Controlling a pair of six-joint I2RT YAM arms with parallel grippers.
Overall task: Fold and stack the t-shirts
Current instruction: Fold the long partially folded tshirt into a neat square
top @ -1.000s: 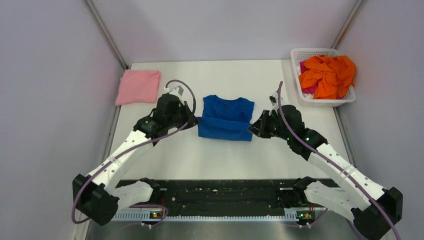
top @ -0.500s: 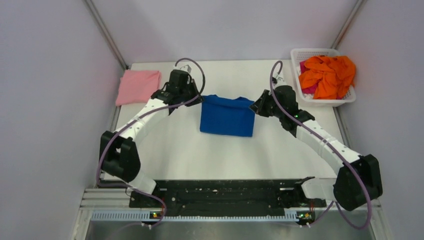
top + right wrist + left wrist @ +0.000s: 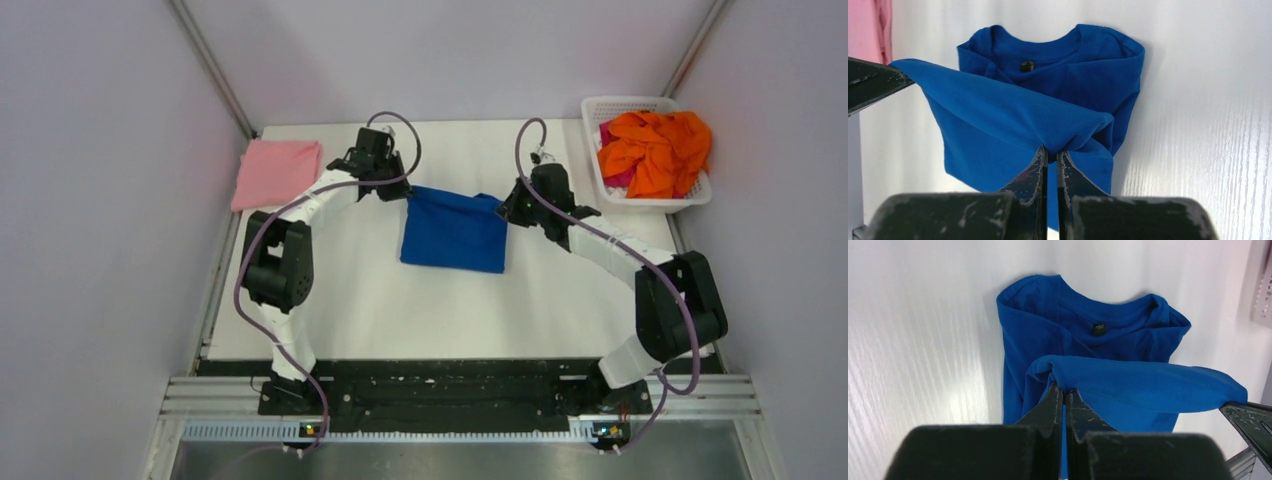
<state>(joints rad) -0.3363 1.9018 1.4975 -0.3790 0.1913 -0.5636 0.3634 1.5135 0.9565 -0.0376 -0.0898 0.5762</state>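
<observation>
The royal blue t-shirt (image 3: 452, 232) lies in the middle of the table, its near hem lifted and stretched over its collar end. My left gripper (image 3: 405, 194) is shut on the hem's left corner; in the left wrist view (image 3: 1063, 389) its jaws pinch the blue cloth (image 3: 1148, 385). My right gripper (image 3: 507, 207) is shut on the right corner; in the right wrist view (image 3: 1052, 149) its jaws pinch the cloth (image 3: 1013, 107). A folded pale pink t-shirt (image 3: 277, 172) lies at the far left. Orange t-shirts (image 3: 655, 148) fill the basket.
The white lattice basket (image 3: 602, 108) stands at the far right corner, with some magenta cloth under the orange. Grey walls close in both sides. A black rail runs along the near edge of the white table (image 3: 400, 300).
Both grippers have carried the blue shirt's near hem from the near side toward the far collar end, folding the shirt in half. Both arms have stretched out away from their bases.
</observation>
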